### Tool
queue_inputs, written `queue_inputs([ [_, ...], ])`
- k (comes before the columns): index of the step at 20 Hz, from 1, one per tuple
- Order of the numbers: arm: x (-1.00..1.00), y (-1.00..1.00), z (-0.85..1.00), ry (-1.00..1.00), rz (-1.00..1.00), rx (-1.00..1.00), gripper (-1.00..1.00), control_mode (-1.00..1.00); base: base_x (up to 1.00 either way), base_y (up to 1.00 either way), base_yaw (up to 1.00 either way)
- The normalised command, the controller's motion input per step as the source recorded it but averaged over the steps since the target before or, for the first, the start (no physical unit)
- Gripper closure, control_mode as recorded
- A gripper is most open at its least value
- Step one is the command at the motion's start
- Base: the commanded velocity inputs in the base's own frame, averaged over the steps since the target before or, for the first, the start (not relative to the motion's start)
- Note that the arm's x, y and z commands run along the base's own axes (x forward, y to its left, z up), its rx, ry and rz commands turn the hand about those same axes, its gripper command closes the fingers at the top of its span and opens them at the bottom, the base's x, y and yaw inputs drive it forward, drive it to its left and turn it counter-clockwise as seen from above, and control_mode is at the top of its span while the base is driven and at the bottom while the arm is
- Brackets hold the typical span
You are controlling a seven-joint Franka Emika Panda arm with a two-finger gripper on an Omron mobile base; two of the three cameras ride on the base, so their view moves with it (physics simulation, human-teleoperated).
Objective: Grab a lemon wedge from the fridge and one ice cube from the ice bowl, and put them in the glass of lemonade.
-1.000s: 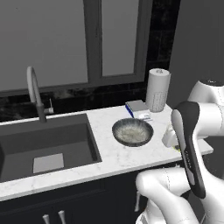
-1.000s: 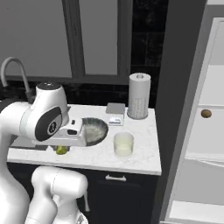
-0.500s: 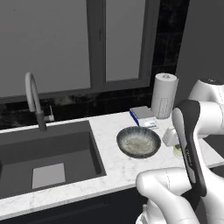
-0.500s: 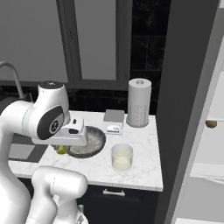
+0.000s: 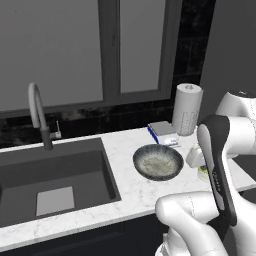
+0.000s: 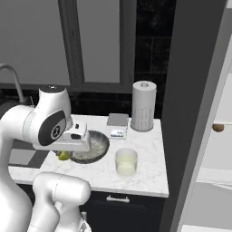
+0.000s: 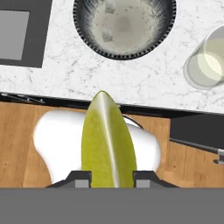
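Observation:
In the hand view the yellow-green lemon wedge (image 7: pixel 107 140) stands between my two fingertips (image 7: pixel 82 178), and my gripper (image 7: pixel 109 177) is shut on it. The right base view shows the wedge (image 6: pixel 64 155) under the hand, held off the counter's front edge, left of the ice bowl (image 6: pixel 93 147). The ice bowl (image 7: pixel 124 26) holds a few pale ice cubes (image 7: pixel 109 33). The glass of lemonade (image 6: pixel 126 162) stands right of the bowl near the counter's front, and it appears at the right edge of the hand view (image 7: pixel 208 61). The grey fridge (image 6: pixel 195 113) stands open on the right.
A white paper towel roll (image 6: pixel 143 106) and a small flat box (image 6: pixel 118 122) stand behind the bowl. The dark sink (image 5: pixel 55 180) with its faucet (image 5: pixel 40 117) lies to the left. A small round brown item (image 6: pixel 218 128) sits on a fridge shelf.
Both base views have shifted, so the base has driven toward the counter; the bowl and glass now sit nearer the arm. The gripper still holds the lemon wedge.

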Motion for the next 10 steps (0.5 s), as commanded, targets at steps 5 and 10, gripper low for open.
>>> queue_inputs([
  [5, 0.08, 0.00, 0.44, 0.09, -0.01, -0.11, 1.00, -1.00, 0.00, 0.00, 0.00],
  [10, 0.00, 0.00, 0.42, -0.05, -0.05, -0.09, 1.00, -1.00, 0.00, 0.00, 0.00],
])
